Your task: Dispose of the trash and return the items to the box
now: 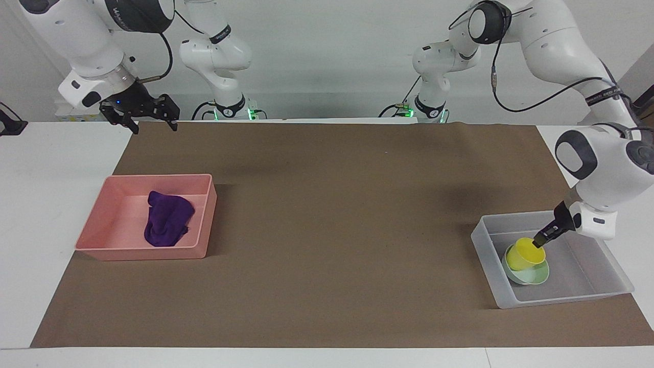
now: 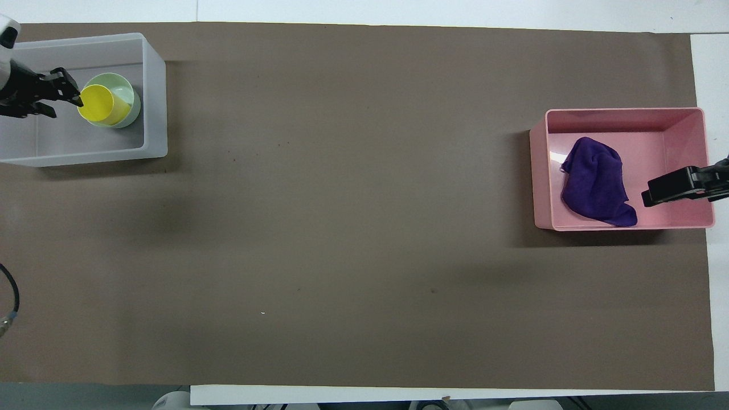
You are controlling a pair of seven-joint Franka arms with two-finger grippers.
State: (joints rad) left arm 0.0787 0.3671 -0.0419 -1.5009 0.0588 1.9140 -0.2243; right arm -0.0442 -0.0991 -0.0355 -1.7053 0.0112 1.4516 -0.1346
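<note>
The left hand (image 1: pixel 539 240) is down inside the clear tub (image 1: pixel 486 255) at the left arm's end of the bench (image 1: pixel 30 204), its tip against the rim of the yellow cup (image 1: pixel 526 254). From the facing view I cannot tell whether that hand is gripping the rim or has let go. The cup sits tilted in the mint-green bowl (image 1: pixel 534 276), and the bowl rests on the tub's floor. At the right arm's end, the pink tub (image 1: pixel 97 225) holds the purple rag (image 1: pixel 167 224), lying crumpled on its floor. The right hand (image 1: pixel 145 121) hangs raised over the edge of the brown paper (image 1: pixel 327 230), its fingers (image 1: pixel 172 116) spread and holding nothing; that arm waits. There is lettering on both arms' dark bands, too small to read.

From the overhead view, the left hand (image 2: pixel 65 97) comes in over the clear tub (image 2: pixel 154 85), one fingertip (image 2: pixel 77 102) touching the rim of the yellow cup (image 2: pixel 98 105), and here its 2 fingers look parted. The cup overlaps the mint-green bowl (image 2: pixel 130 101), which shows as a crescent around it. The purple rag (image 2: pixel 595 181) lies in the pink tub (image 2: pixel 626 119), toward the wall nearer the middle of the bench. The right hand (image 2: pixel 680 187) shows as a dark shape over that tub's floor, beside the rag. The brown paper (image 2: pixel 364 228) between the 2 tubs carries only a few small specks.
</note>
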